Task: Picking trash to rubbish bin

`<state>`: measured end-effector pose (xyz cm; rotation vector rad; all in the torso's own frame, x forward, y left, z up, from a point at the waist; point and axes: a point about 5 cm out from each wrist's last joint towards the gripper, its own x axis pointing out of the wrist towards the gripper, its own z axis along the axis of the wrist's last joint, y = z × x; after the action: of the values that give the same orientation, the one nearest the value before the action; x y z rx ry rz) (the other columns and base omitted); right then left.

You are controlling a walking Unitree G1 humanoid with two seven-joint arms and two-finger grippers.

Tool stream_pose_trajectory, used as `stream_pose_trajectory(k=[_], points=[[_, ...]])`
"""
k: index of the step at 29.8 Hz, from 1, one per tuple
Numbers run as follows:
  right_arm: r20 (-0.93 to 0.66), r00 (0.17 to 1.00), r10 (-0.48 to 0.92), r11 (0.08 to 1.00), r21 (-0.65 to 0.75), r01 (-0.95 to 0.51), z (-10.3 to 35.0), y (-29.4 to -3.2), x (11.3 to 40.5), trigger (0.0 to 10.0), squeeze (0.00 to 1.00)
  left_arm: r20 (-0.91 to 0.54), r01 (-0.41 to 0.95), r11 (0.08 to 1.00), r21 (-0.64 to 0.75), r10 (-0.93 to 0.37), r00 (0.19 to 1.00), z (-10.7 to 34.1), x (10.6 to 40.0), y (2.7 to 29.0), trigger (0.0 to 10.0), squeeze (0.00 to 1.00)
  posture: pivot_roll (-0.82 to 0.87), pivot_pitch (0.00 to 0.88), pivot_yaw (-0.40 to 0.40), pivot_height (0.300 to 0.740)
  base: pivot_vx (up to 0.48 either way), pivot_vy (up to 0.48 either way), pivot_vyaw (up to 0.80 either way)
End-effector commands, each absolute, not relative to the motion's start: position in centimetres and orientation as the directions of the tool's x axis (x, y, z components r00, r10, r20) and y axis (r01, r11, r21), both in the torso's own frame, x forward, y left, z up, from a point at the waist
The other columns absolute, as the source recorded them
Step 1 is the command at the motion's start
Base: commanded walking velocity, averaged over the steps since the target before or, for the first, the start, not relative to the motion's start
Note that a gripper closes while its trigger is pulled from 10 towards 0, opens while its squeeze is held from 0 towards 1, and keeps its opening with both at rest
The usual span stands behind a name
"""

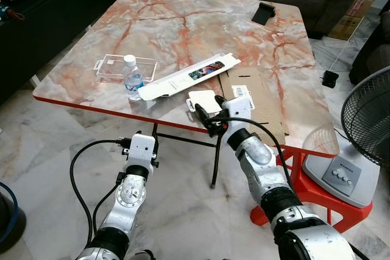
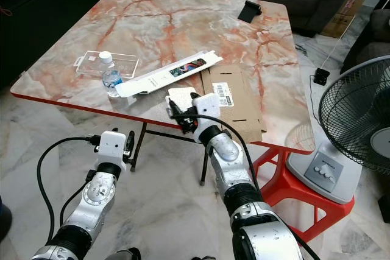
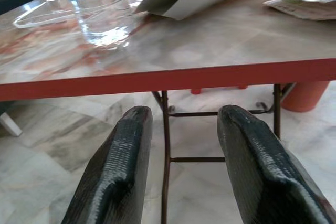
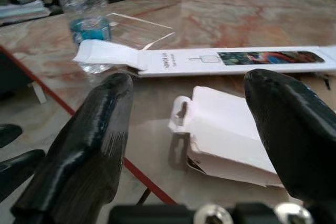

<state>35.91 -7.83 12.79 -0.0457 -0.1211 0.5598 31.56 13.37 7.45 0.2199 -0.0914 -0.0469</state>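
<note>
A marble table stands on pale tile, a fan beside it. Near its front edge lie a bottle, long box and small carton. The right gripper, fingers spread, reaches at the carton; the left gripper hangs open below the edge.

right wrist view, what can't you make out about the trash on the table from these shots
- Small white box: its near corner is cut off behind the right gripper's finger in the right wrist view.
- Long white box: print too small to read in the eye views.
- Water bottle: top cut off by the left wrist view's edge.
- Flat cardboard: near end hidden by the right arm.
</note>
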Motion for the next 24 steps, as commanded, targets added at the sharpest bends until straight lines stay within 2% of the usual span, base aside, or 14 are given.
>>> stream_pose_trajectory(k=[1,7,9,10,11,15,18,24], points=[[0.083,0.837,0.541,0.840,-0.091,-0.535,12.3,-7.9,35.7,10.0,1.00,0.087,0.063,0.971,0.231,-0.085,0.993,7.4,31.4,12.8,10.0,0.00,0.09,0.144,-0.104,0.740,0.000,0.000,0.00],[0.071,0.839,0.540,0.841,-0.098,-0.533,12.1,-7.9,35.7,10.0,1.00,0.093,0.073,0.973,0.217,-0.095,0.991,7.6,31.6,12.1,10.0,0.00,0.09,0.134,-0.109,0.740,0.000,0.000,0.00],[0.058,0.846,0.531,0.842,-0.148,-0.519,12.0,-8.0,35.8,10.0,1.00,0.102,0.082,0.974,0.209,-0.105,0.989,7.8,31.7,11.8,10.0,0.00,0.09,0.135,-0.110,0.740,0.000,0.000,0.00],[0.050,0.845,0.533,0.839,-0.162,-0.520,12.0,-8.0,35.8,10.0,0.31,0.103,0.085,0.974,0.208,-0.108,0.989,7.9,31.7,11.7,10.0,0.00,0.09,0.135,-0.110,0.740,0.000,0.000,0.00],[0.043,0.843,0.536,0.834,-0.182,-0.521,11.9,-8.0,35.8,10.0,0.00,0.104,0.089,0.974,0.207,-0.112,0.988,7.9,31.8,11.7,10.0,0.00,0.09,0.137,-0.112,0.740,0.000,0.000,0.00],[0.014,0.837,0.547,0.814,-0.239,-0.529,11.6,-8.1,35.7,10.0,0.00,0.106,0.097,0.974,0.206,-0.120,0.987,8.0,31.8,11.5,10.0,0.00,0.10,0.150,-0.117,0.740,0.000,0.000,0.00],[-0.029,0.835,0.550,0.776,-0.351,-0.524,11.3,-8.2,35.7,10.0,0.00,0.102,0.102,0.973,0.206,-0.125,0.987,8.0,31.7,11.6,10.0,0.00,0.10,0.160,-0.120,0.740,0.000,0.000,0.00],[-0.041,0.831,0.555,0.752,-0.403,-0.522,11.3,-8.1,35.7,10.0,0.00,0.101,0.101,0.974,0.203,-0.124,0.987,8.0,31.6,11.6,10.0,0.00,0.10,0.169,-0.123,0.740,0.000,0.000,0.00]])
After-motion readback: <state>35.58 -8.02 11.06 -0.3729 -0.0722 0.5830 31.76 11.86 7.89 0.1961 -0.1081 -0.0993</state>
